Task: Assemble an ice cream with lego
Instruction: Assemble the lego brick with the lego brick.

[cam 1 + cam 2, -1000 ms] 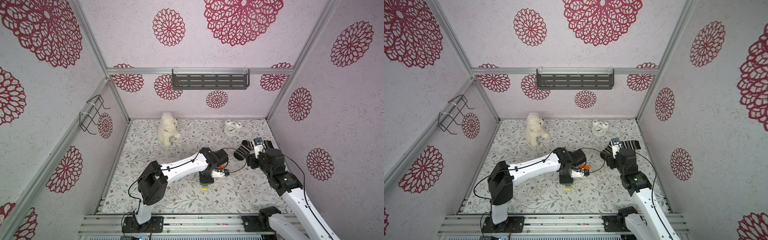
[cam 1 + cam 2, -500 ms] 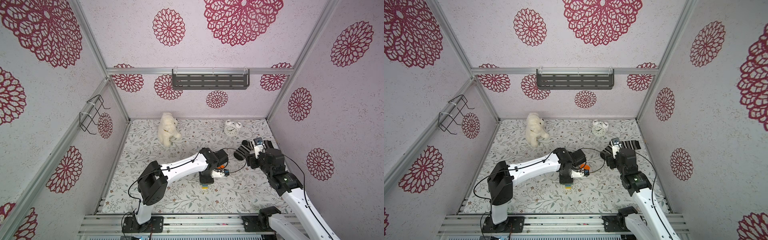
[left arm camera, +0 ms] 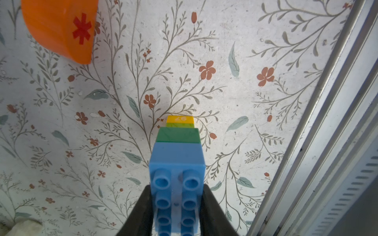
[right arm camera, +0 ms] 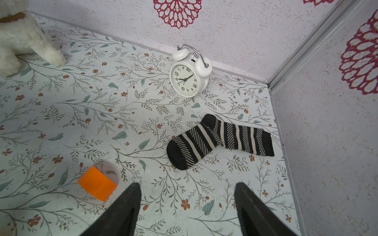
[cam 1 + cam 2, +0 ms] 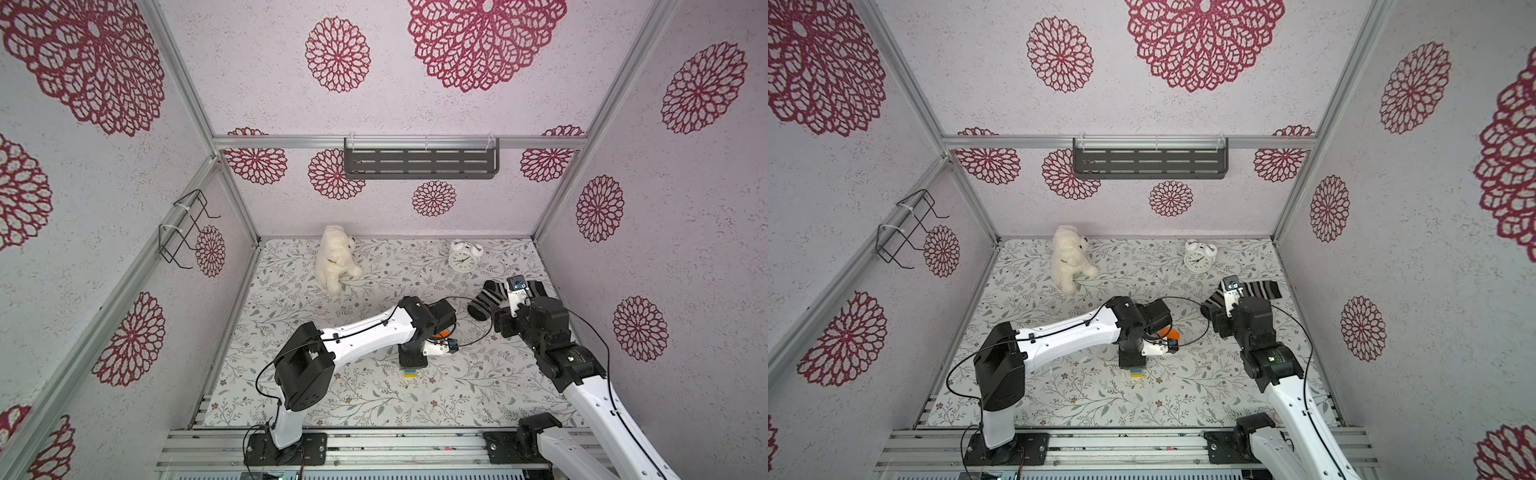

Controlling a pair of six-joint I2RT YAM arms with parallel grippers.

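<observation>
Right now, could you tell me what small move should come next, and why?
Probably move the right gripper over the dome and close on it. Its jaws stand open and empty. The dome lies loose, apart from the stack, and the stack's blue top shows bare studs while the left gripper holds it.

Orange dome [image 3: 58, 30] cropped at edge; plush toy [image 4: 20, 38] cropped.

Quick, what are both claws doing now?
Left gripper: closed on the wide light-blue plastic brick.
Right gripper: open, holding nothing.
</observation>
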